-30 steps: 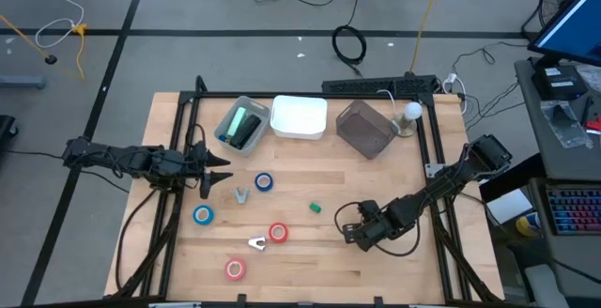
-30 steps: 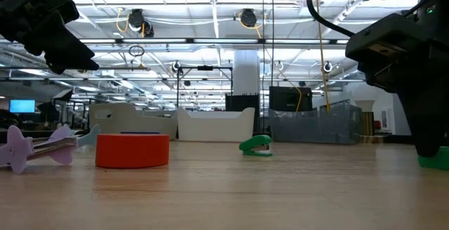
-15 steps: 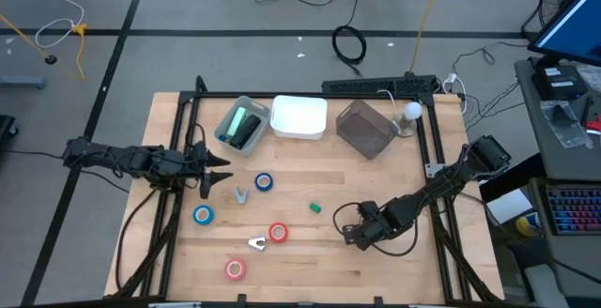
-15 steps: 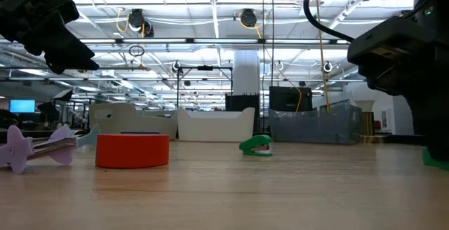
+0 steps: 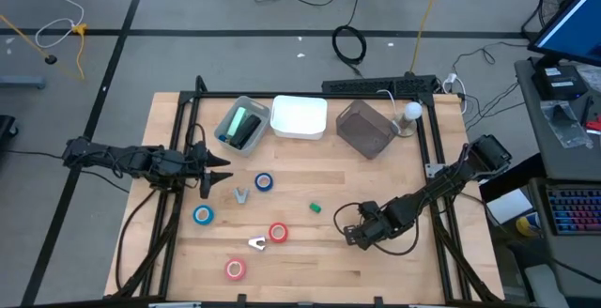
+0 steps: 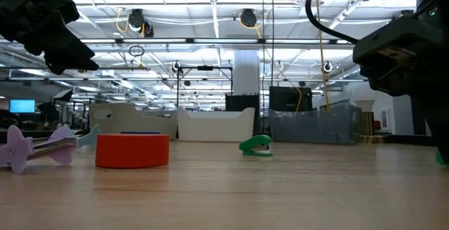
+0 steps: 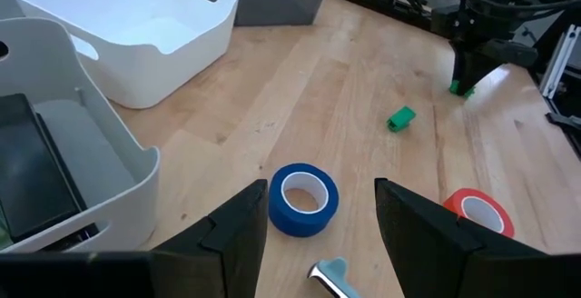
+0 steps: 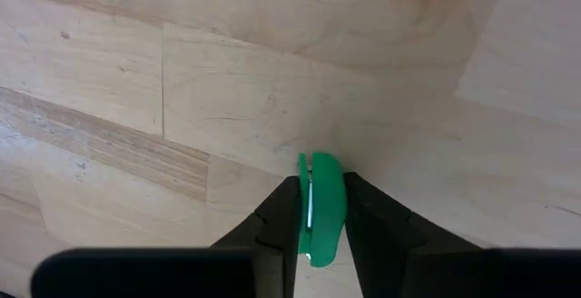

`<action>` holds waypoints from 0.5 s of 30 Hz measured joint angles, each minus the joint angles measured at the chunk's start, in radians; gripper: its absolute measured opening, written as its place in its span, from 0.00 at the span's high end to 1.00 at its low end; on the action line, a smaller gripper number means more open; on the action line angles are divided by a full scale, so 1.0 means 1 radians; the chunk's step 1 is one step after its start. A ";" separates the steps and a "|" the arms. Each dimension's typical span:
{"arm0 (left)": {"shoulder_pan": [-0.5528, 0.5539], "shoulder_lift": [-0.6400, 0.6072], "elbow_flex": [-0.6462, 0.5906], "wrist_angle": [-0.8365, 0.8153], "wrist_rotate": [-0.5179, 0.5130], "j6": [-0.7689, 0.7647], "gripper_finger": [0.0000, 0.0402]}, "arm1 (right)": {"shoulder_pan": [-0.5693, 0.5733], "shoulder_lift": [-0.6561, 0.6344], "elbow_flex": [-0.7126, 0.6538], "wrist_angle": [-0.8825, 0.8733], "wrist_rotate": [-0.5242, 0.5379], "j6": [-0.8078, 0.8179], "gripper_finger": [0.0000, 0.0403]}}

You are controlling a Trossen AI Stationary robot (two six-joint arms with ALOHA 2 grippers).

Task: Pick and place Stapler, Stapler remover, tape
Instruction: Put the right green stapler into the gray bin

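On the wooden table (image 5: 310,261) the right gripper (image 8: 313,209) is pinching a small green stapler (image 8: 320,209) — hidden from overhead — while the left gripper (image 7: 322,230) is hovering with jaws apart, empty.

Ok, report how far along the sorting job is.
Done: a green and a dark item already lie in the grey bin. In hand: the right claw is shut on a small green stapler at the table. Left: another green stapler, two removers and four tape rolls. The left claw waits open.
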 joint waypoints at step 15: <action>0.000 0.000 0.000 0.000 0.000 -0.004 0.48 | 0.002 0.000 -0.001 0.011 0.001 -0.023 0.79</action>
